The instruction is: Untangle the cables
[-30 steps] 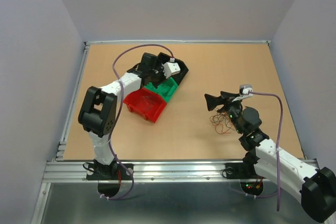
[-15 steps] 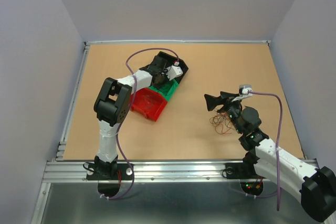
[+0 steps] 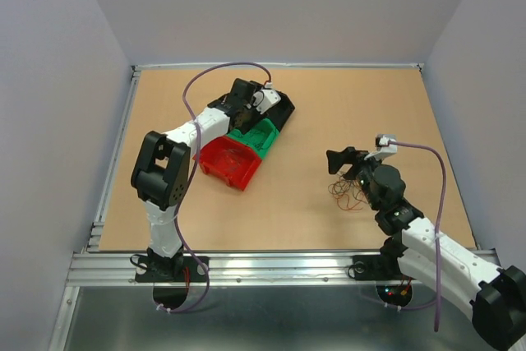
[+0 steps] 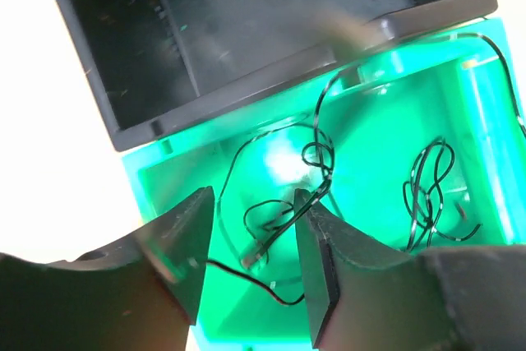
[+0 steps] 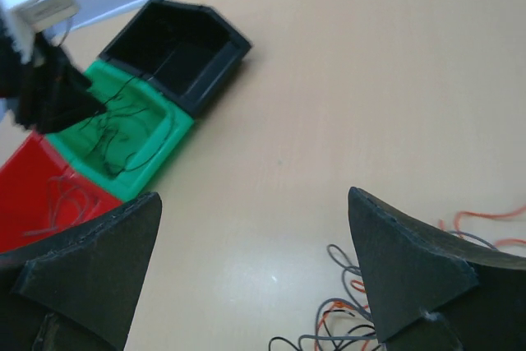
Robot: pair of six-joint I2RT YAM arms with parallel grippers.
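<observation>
The cables point(image 3: 349, 193) lie as a loose clump of thin grey, orange and black wires on the tan table, seen again as cables point(image 5: 337, 305) at the bottom of the right wrist view. My right gripper point(image 3: 345, 158) hovers just above and behind them, wide open and holding nothing; right gripper point(image 5: 253, 196). My left gripper point(image 3: 256, 111) hangs over the green bin point(image 3: 255, 139). In the left wrist view the left gripper point(image 4: 255, 199) is open, and one thin black wire point(image 4: 246, 273) sags across the gap. More black wires point(image 4: 427, 178) curl in the green bin point(image 4: 370, 145).
Three bins stand in a diagonal row at the back left: a black bin point(image 3: 278, 109), the green one, and a red bin point(image 3: 226, 162) holding reddish wires point(image 5: 62, 199). A raised metal rail point(image 3: 279, 262) runs along the near table edge.
My left gripper has gone from shut to open over the green bin, and its arm has swung a little. The right gripper has shifted slightly toward the clump, still open.
</observation>
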